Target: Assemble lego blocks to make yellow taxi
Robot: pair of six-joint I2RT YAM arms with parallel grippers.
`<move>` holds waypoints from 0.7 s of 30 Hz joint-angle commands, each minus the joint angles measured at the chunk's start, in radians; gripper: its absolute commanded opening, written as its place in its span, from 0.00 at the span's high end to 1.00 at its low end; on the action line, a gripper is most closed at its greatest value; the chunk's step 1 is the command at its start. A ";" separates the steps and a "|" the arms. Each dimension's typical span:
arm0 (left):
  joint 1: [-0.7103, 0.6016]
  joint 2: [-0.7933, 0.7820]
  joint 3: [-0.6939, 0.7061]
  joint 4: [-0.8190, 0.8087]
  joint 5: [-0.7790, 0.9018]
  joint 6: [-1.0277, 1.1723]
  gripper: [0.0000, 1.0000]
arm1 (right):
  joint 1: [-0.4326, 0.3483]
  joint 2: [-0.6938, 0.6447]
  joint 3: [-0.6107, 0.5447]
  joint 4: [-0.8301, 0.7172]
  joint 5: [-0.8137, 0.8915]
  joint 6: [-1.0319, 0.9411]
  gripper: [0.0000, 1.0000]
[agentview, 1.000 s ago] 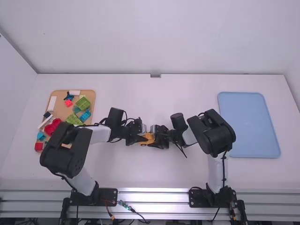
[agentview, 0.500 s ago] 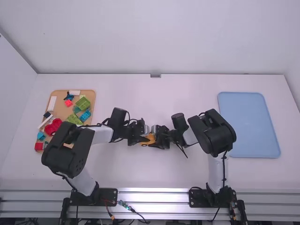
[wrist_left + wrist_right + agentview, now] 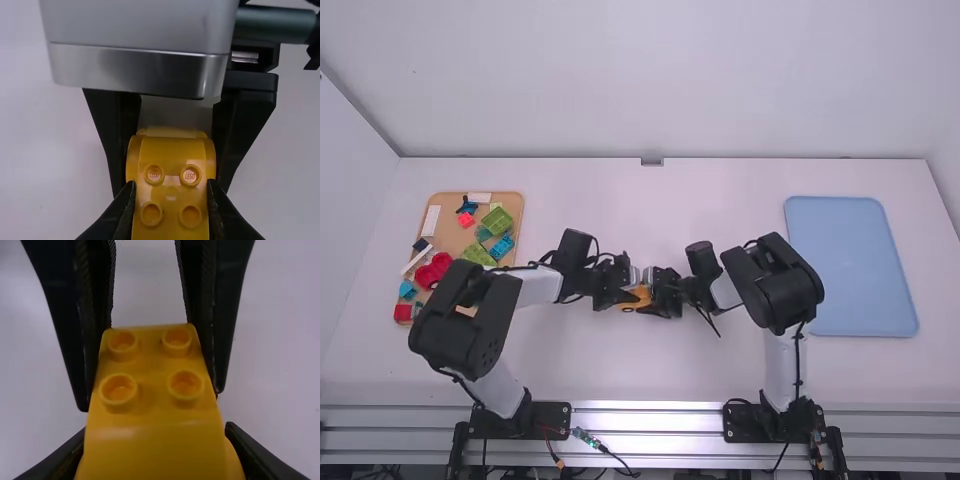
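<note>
Around table centre in the high view, the left gripper (image 3: 626, 296) and right gripper (image 3: 656, 299) meet at the yellow taxi piece (image 3: 641, 292). In the left wrist view the left gripper (image 3: 171, 212) is shut on the studded end of the yellow piece (image 3: 171, 185), while the other arm's fingers flank its far end. In the right wrist view the right gripper (image 3: 157, 452) is shut on the near end of the yellow piece (image 3: 150, 390); the left arm's black fingers press along the studded end's sides. The piece's underside is hidden.
At the left, a tan tray (image 3: 516, 198) holds several green, blue, red and white blocks, partly beneath the left arm. A blue tray (image 3: 852, 265) lies at the right, beyond the right arm's elbow.
The left arm and gripper have shifted very slightly to the right over the last second. The right arm looks practically unmoved.
</note>
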 commanded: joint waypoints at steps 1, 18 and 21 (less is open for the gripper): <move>-0.031 0.040 -0.024 -0.029 -0.093 -0.029 0.98 | 0.008 0.012 -0.003 0.003 0.047 -0.008 0.78; -0.062 0.040 -0.024 -0.030 -0.223 -0.097 0.98 | 0.008 0.012 -0.004 0.002 0.047 -0.008 0.77; -0.062 0.040 -0.024 -0.030 -0.220 -0.096 0.98 | 0.008 0.012 -0.004 0.002 0.047 -0.008 0.77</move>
